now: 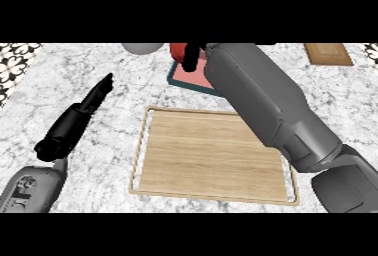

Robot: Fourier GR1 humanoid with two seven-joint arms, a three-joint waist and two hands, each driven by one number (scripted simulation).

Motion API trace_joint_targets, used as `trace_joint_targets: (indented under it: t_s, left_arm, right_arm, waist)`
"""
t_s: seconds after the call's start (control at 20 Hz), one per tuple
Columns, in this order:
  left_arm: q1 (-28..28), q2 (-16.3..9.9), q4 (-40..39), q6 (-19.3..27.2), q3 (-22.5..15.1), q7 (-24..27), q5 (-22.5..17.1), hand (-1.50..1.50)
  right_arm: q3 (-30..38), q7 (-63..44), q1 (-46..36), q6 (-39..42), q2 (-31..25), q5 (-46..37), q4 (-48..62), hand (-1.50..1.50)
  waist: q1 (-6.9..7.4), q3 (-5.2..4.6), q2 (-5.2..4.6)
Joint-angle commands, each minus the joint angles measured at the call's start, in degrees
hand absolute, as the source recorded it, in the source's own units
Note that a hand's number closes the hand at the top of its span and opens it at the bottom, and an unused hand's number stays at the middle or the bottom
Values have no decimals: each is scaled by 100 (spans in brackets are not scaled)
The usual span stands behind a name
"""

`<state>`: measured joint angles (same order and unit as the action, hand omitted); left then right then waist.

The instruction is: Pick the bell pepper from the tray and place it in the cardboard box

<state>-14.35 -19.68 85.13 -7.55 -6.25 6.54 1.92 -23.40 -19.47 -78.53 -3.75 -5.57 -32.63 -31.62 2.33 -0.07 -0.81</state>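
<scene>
The wooden tray [214, 155] lies in the middle of the counter with nothing on it. Beyond its far edge sits the box [189, 77], pink inside with a teal rim. My right forearm stretches across the tray's right side to the box. There my right hand [193, 56] curls round the red bell pepper [177, 50], over the box's far edge. Most of that hand is hidden by the forearm, and much of the pepper by the fingers and the picture's top edge. My left hand [74, 125] rests at the left of the tray, open, fingers straight and pointing up-right.
A grey rounded object [144, 47] stands at the far edge, left of the pepper. A brown wooden board [328, 54] lies at the far right. Patterned tiles [15, 60] border the marble counter at the left.
</scene>
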Motion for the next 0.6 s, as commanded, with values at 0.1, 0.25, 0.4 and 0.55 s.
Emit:
trace_joint_targets:
  t_s: [0.1, 0.25, 0.4, 0.55]
  left_arm:
    - [82, 118, 346, 76, -121, -263, 115, 0]
    - [-44, 78, 196, -15, -9, -172, 46, 0]
    - [-245, 156, 218, 61, -5, -437, 83, 0]
    - [61, 0, -13, -117, 129, 125, 47, 0]
  right_arm:
    - [200, 771, -158, 904, -121, 121, 1055, 150]
    - [103, 1051, -259, 1374, -377, -39, 1531, 150]
    - [161, 1333, -191, 1616, -341, -25, 1879, -150]
    - [209, 2164, -162, 1992, -460, 33, 1848, -150]
  waist:
    - [49, 5, 0]
    - [72, 2, -26]
    - [72, 5, -41]
    - [63, 2, -48]
